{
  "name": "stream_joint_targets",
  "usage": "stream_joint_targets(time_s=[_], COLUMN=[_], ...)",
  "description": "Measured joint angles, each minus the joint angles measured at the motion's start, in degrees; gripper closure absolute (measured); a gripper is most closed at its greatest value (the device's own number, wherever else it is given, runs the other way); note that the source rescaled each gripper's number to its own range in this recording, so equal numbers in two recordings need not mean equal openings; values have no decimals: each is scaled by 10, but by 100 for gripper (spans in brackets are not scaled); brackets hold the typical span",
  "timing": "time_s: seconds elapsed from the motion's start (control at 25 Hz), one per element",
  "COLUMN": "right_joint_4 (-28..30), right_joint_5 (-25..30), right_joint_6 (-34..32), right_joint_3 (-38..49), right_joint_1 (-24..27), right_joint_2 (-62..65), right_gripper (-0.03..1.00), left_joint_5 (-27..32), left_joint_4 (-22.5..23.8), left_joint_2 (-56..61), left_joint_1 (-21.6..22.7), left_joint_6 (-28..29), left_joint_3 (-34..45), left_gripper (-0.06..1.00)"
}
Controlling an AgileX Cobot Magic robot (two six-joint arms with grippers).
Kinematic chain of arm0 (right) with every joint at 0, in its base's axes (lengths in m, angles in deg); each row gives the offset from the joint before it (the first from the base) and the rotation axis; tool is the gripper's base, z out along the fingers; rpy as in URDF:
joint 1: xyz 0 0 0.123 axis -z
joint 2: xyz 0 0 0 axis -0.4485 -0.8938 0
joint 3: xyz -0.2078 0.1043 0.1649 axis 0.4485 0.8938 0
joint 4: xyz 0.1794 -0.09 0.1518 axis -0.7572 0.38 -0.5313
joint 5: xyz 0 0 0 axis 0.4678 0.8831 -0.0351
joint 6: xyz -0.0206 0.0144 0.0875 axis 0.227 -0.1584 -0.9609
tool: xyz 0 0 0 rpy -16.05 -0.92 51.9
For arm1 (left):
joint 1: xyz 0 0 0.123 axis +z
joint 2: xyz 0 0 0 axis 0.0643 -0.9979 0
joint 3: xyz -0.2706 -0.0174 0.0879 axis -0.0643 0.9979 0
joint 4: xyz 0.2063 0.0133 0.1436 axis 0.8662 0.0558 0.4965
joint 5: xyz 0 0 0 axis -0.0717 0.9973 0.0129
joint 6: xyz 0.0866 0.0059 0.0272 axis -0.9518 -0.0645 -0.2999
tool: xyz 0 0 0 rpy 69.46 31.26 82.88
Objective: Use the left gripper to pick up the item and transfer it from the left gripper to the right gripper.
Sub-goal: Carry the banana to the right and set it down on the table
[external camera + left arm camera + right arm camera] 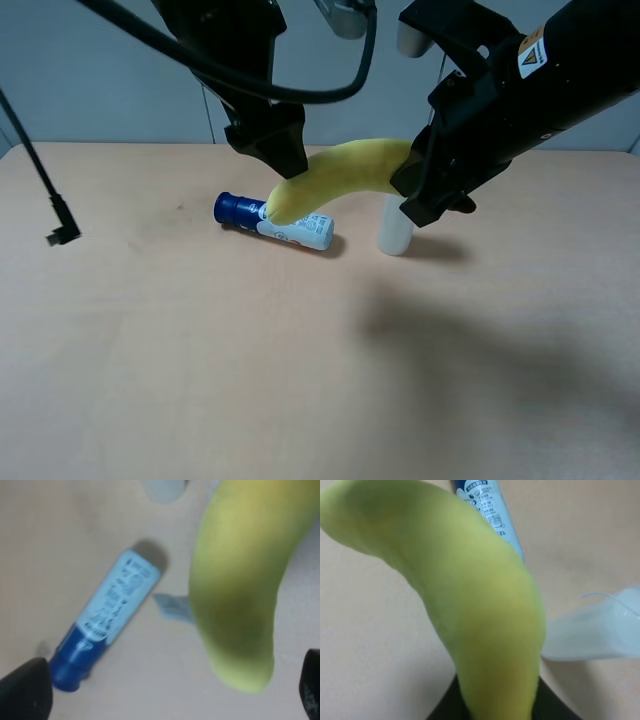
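The yellow banana [345,170] hangs in the air above the table, between my two grippers. My right gripper [418,190] is shut on its right end; in the right wrist view the banana [470,595] rises from between the black fingers [555,711]. My left gripper [287,165] is at the banana's lower left end. In the left wrist view its fingertips [25,690] stand wide apart on either side of the banana's end [235,590] without touching it, so it is open.
A white bottle with a dark blue cap [275,222] lies on the table under the banana. An upright translucent white cylinder [395,228] stands just below the right gripper. A black cable end [60,230] hangs at the far left.
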Motion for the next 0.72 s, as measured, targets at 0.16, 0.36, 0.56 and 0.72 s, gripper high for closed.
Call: stream_joint_targets(time_s=[0.16,0.36,0.56,0.72], right_joint_4=[0,-2,-2,-4], right_joint_5=[0,0,0,0], right_joint_6=[-1,-1,-1,-1], right_joint_3=[0,0,0,0], right_joint_1=[0,0,0,0], right_joint_2=[0,0,0,0], right_gripper=[94,94,94,94], left_joint_5=[11,24,51,99], left_joint_4=[7,26,64,66], left_joint_2=[42,88,147,205], left_joint_1=[0,0,0,0], left_joint_6=[4,28,81,130], left_joint_3=[0,0,0,0], left_gripper=[-5,-5,-5,-5])
